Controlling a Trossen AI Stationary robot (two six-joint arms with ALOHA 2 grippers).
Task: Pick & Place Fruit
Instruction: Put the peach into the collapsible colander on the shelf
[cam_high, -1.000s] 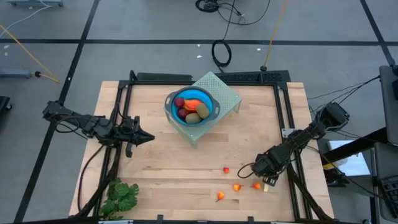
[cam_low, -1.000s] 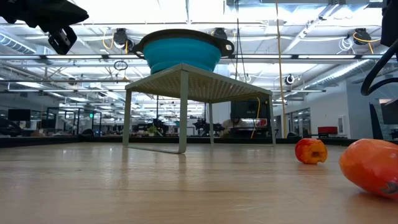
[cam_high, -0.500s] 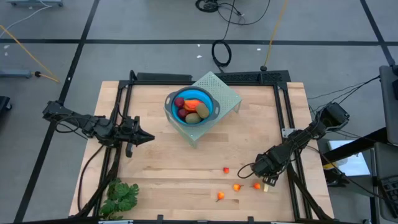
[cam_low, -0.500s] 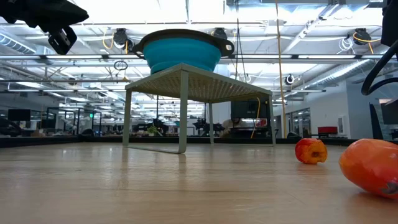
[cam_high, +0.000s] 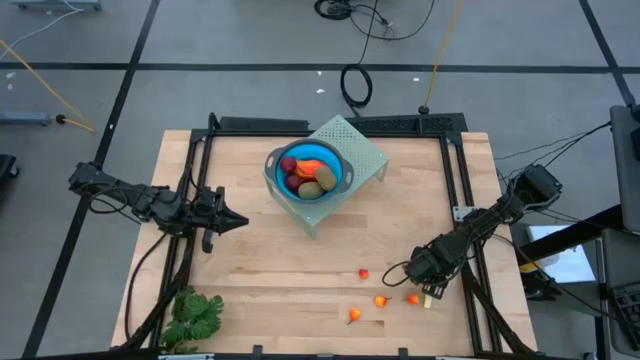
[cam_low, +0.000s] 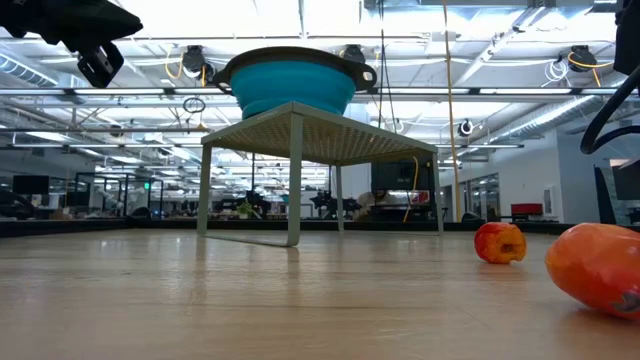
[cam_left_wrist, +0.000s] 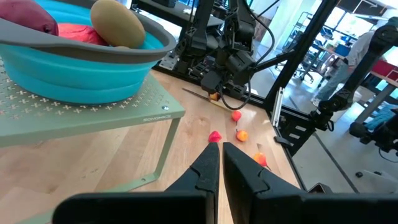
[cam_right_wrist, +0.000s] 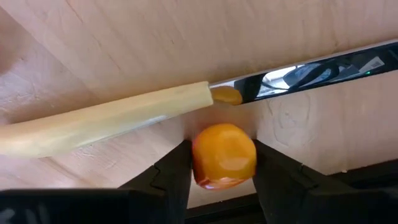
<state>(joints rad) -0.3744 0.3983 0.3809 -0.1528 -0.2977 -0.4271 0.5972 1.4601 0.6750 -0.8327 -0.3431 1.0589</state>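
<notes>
- The right gripper (cam_right_wrist: 217, 165) sits low near the counter's (cam_high: 280, 270) near-right corner, its two dark fingers closed against the sides of a tiny orange toy fruit piece (cam_right_wrist: 224, 155).
- That piece lies just beside a knife with a pale-yellow handle (cam_right_wrist: 106, 121), and by it a metal frame rail (cam_right_wrist: 311, 65) borders the wood.
- Four more tiny orange-red pieces (cam_high: 381, 300) lie apart along the counter's near edge.
- The larger fruit already rests in the blue collapsible bowl (cam_high: 275, 172) on a pale-green perforated stand (cam_high: 365, 150) near the far edge.
- The left gripper (cam_left_wrist: 215, 163) hovers by the left edge, fingers nearly together, holding nothing.
- Risk: the grip looks taken near the fingertips on a small rounded piece, so it could squirt out on lifting.
- Risk: the knife could be dragged along or nudge the piece loose.
- Risk: a dropped piece might roll over the nearby edge.
</notes>
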